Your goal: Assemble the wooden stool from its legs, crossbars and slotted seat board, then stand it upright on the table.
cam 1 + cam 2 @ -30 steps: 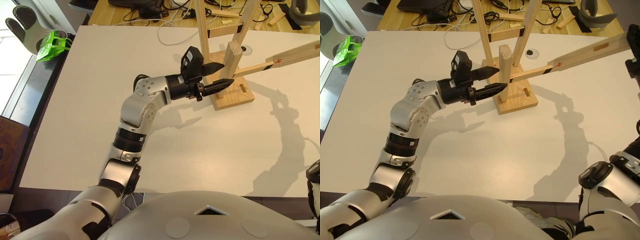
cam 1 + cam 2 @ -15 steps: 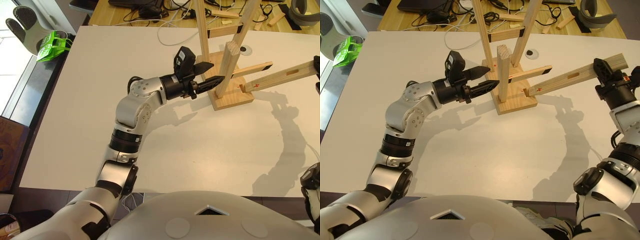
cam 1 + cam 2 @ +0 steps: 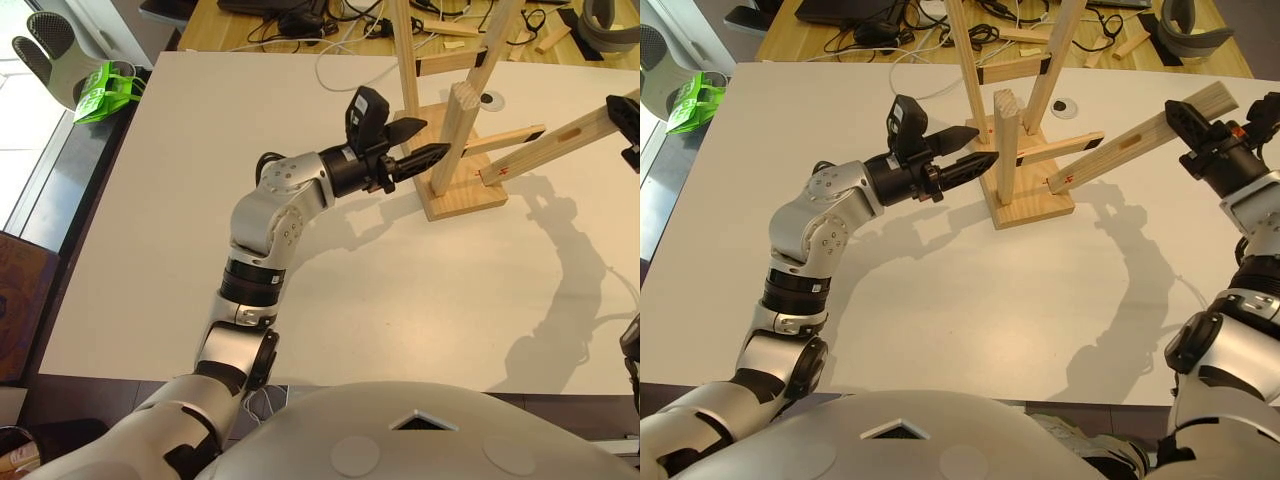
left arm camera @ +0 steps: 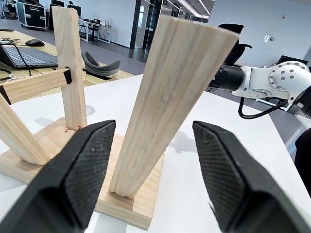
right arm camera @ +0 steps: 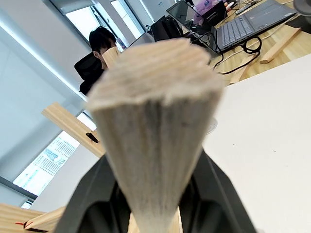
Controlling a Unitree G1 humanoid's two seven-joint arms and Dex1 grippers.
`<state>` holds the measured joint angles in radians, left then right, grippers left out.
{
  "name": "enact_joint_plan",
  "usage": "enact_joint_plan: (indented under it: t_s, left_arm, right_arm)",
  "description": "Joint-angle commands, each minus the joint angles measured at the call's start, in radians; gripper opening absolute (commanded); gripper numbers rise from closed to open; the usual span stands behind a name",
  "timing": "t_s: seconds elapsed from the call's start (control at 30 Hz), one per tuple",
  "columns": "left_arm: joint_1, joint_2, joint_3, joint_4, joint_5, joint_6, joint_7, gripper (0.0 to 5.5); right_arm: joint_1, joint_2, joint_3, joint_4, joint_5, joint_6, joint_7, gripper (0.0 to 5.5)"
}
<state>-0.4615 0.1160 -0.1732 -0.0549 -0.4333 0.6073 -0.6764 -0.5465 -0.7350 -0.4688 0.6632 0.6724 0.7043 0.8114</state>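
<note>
— Swinging down from high up over the last second, the loose leg (image 3: pixel 1120 148) is now angling its lower end into the slot in the seat board (image 3: pixel 1035 212).

— Nearest us, the left pincer (image 3: pixel 439 136) is hanging released, straddling the near leg (image 3: pixel 1007 140) without touching it.

— That board is lying flat on the counter (image 3: pixel 940 300), with a crossbar (image 3: pixel 1065 147) jutting from the near leg.

— The right pincer (image 3: pixel 1193 128) is clenching the loose leg near its top.

— Farther back, the far legs (image 3: pixel 968 60) are standing joined.

— I'm judging it past halfway: fourth leg, remaining crossbars and flipping upright are still waiting.
</note>
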Motion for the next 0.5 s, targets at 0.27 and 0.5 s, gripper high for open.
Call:
enact_joint_plan:
  t_s: [0.27, 0.5]
  left_arm:
    - [0.003, -0.020, -0.001, -0.007, -0.005, 0.005, 0.030, 2.92]
    - [-0.006, -0.022, 0.003, 0.000, -0.006, 0.000, 0.035, 2.92]
  right_arm:
    - [-0.118, -0.046, 0.192, 0.152, -0.193, -0.087, 0.108, 1.00]
    - [-0.123, -0.016, 0.276, 0.112, -0.248, -0.146, 0.116, 1.00]
